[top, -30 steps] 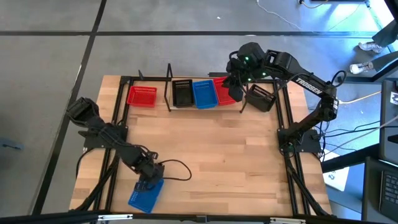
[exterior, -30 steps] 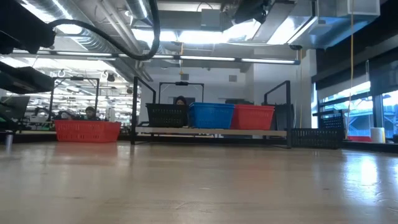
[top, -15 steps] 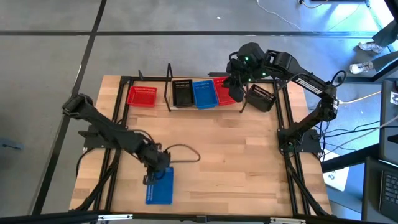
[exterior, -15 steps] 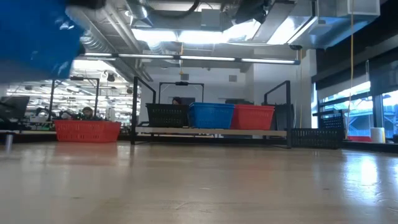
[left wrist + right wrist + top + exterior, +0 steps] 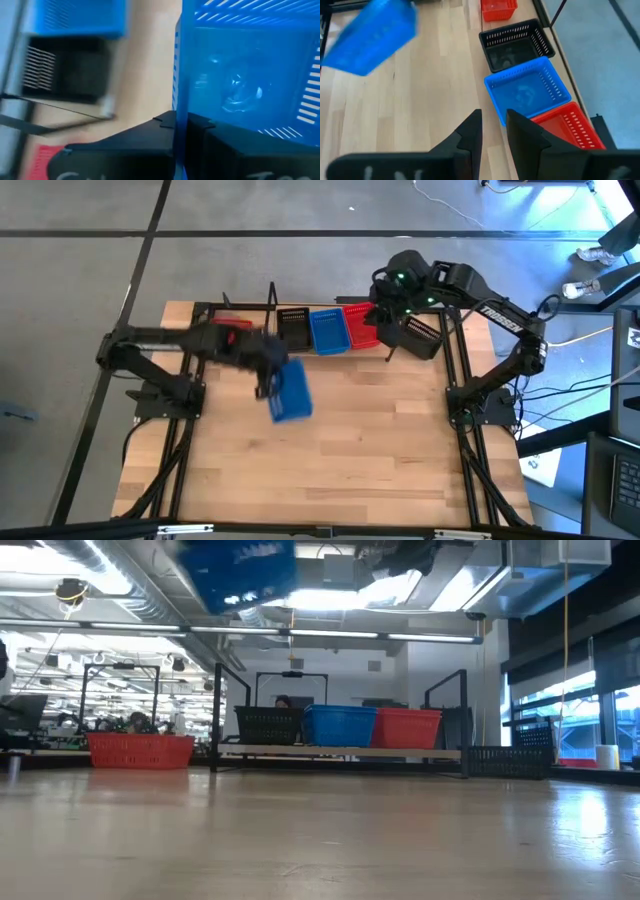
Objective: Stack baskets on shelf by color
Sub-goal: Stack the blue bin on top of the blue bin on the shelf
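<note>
My left gripper (image 5: 268,376) is shut on a blue basket (image 5: 291,391) and carries it in the air over the middle of the table; the low view shows that basket (image 5: 240,570) high up. The shelf (image 5: 300,752) at the far edge holds a black basket (image 5: 294,328), a blue basket (image 5: 328,330) and a red basket (image 5: 357,326) side by side on their bottoms. My right gripper (image 5: 383,320) hovers above the shelf's right end with a narrow gap between its fingers (image 5: 493,117), holding nothing. My left gripper pinches a side wall (image 5: 179,107) of the blue basket, one finger (image 5: 227,145) inside the basket and one (image 5: 125,145) outside. It comes at the wall from the table's left. The basket is lifted clear of the table and sits tilted.
A red basket (image 5: 230,328) stands on the table left of the shelf, partly under my left arm. A black basket (image 5: 421,336) stands right of the shelf. Thin black posts (image 5: 272,320) frame the shelf. Bare wood fills the near half of the table.
My left gripper has risen from the near left corner and swung toward the far edge and the shelf, carrying the blue basket. The basket has gone from the tabletop to high in the air and has turned about on the way. The right arm has kept still.
</note>
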Action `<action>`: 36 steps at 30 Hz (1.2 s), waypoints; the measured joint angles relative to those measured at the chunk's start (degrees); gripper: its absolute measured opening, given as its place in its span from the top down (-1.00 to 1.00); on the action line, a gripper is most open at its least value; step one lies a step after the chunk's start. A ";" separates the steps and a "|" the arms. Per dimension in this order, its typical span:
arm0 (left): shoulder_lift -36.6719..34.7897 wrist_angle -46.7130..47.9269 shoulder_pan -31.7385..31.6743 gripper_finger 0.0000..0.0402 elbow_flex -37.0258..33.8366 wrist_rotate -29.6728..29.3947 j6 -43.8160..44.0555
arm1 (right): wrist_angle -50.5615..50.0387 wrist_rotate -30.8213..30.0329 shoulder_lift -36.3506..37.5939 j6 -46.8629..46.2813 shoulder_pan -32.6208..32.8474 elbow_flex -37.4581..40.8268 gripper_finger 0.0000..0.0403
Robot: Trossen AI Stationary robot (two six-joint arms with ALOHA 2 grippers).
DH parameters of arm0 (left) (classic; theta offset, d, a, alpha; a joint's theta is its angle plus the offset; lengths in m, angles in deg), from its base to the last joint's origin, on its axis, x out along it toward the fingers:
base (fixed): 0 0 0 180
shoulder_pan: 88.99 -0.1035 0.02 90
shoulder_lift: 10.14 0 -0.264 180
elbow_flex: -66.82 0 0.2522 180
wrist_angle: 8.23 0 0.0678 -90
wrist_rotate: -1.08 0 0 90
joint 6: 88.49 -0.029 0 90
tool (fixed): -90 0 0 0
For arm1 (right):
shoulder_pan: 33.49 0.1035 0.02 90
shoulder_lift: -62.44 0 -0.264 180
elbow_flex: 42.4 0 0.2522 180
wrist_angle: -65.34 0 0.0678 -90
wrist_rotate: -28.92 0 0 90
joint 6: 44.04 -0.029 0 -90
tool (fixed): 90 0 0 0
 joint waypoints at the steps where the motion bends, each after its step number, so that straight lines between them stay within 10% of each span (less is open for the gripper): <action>1: 0.02 -0.70 -2.69 1.00 0.93 -0.04 -2.87 | -0.06 -0.16 0.56 0.16 0.00 0.00 0.58; 18: 15.20 -27.34 -30.50 1.00 7.95 17.41 -28.53 | -0.66 -2.27 5.10 3.11 -0.13 1.89 0.58; 36: 26.08 -26.61 -32.01 1.00 13.26 7.96 -33.85 | 2.18 -4.94 5.11 3.70 -0.15 6.75 0.58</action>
